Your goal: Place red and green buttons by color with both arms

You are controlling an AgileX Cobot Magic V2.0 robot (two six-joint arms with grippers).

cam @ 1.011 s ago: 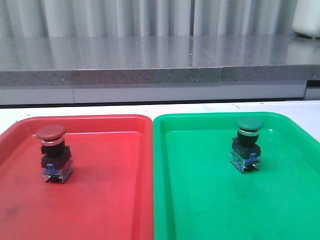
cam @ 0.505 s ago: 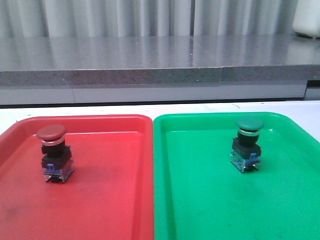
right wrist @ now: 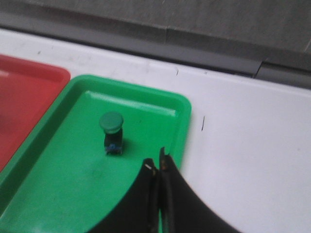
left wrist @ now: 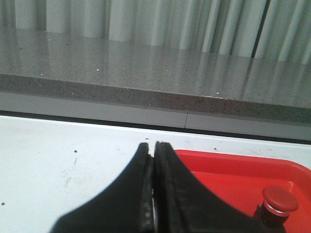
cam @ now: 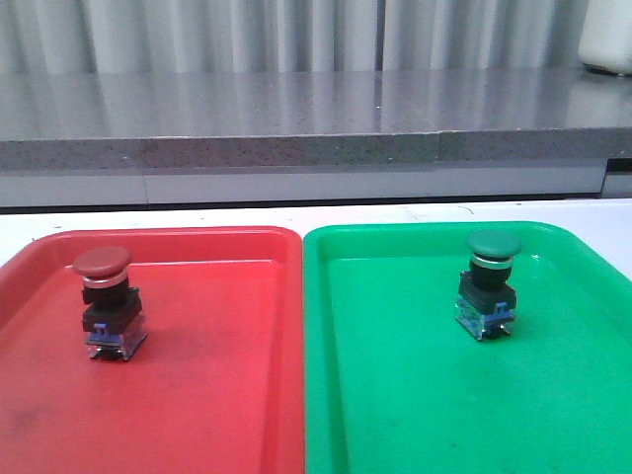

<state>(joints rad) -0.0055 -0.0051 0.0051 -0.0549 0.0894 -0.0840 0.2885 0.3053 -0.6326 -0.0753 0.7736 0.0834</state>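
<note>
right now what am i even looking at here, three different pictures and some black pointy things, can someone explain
This is a two-armed robot at a white table. One picture looks forward from the robot's front; the other two come from cameras on its wrists. The black pointy shapes are its grippers: the left gripper and the right gripper, both shut and holding nothing. On the table lie a red tray and a green tray, side by side. A red button stands upright in the red tray, and a green button stands upright in the green tray. Each button sits with its own colour.
</note>
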